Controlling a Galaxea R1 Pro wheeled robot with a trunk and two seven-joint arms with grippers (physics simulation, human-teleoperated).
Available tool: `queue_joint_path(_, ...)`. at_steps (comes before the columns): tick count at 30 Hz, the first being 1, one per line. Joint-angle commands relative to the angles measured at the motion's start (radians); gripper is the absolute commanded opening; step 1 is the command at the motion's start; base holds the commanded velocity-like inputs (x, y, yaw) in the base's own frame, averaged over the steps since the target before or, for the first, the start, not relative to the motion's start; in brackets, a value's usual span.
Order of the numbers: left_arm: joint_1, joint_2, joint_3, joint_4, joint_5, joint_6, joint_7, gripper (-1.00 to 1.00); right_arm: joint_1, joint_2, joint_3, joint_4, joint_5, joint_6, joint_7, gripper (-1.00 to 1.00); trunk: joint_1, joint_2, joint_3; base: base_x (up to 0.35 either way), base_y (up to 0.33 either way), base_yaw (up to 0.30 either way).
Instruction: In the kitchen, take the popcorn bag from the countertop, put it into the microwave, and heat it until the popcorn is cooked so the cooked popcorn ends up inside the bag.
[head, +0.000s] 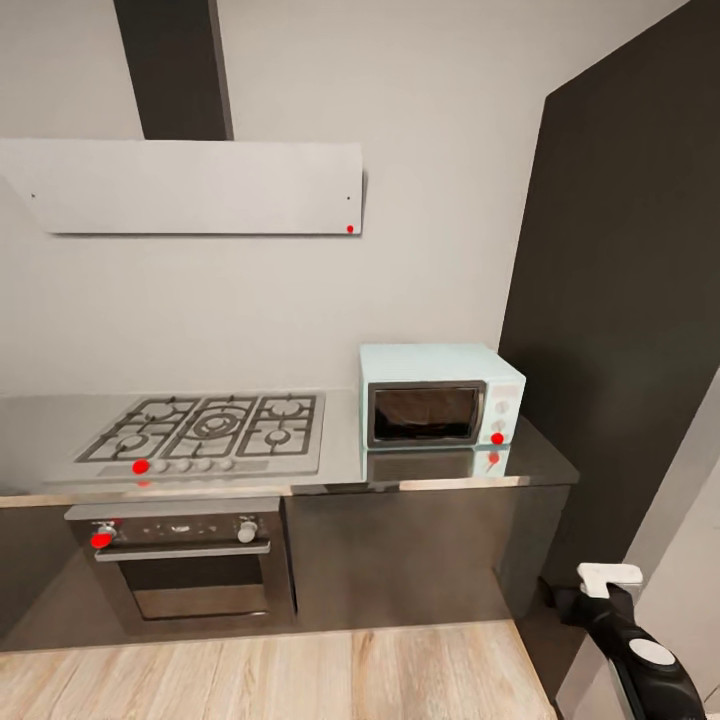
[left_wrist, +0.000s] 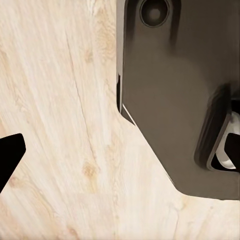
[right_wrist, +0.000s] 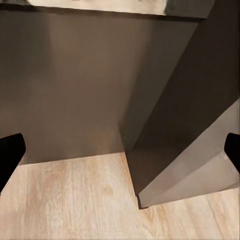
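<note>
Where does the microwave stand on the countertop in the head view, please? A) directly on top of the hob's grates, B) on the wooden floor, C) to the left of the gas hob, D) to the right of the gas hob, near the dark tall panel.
D: the mint-blue microwave sits on the countertop, right of the gas hob, close to the dark tall panel.
</note>
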Motion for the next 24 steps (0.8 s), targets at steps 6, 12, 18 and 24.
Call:
queue_joint_path(6,0.000,-0.001,-0.009,-0.002,0.010,0.006,0.000,1.00,-0.107,0.000,0.001,-0.016,0.011,0.040,0.008,1.00,0.001,-0.002,-0.002,0.221,0.000,0.000)
queue_joint_path(12,0.000,-0.001,-0.009,-0.002,0.010,0.007,0.000,1.00,-0.184,-0.001,0.002,-0.017,0.011,0.064,0.009,1.00,0.001,-0.002,-0.002,0.333,0.000,0.000)
queue_joint_path(18,0.000,-0.001,-0.009,-0.002,0.010,0.007,0.000,1.00,-0.200,-0.001,0.002,-0.017,0.010,0.063,0.009,1.00,0.001,-0.002,-0.002,0.318,0.000,0.000)
queue_joint_path(24,0.000,-0.007,-0.007,-0.005,0.010,-0.001,0.000,1.00,-0.199,-0.015,0.012,0.006,-0.008,0.075,0.008,1.00,0.001,-0.002,-0.002,0.218,0.000,0.000)
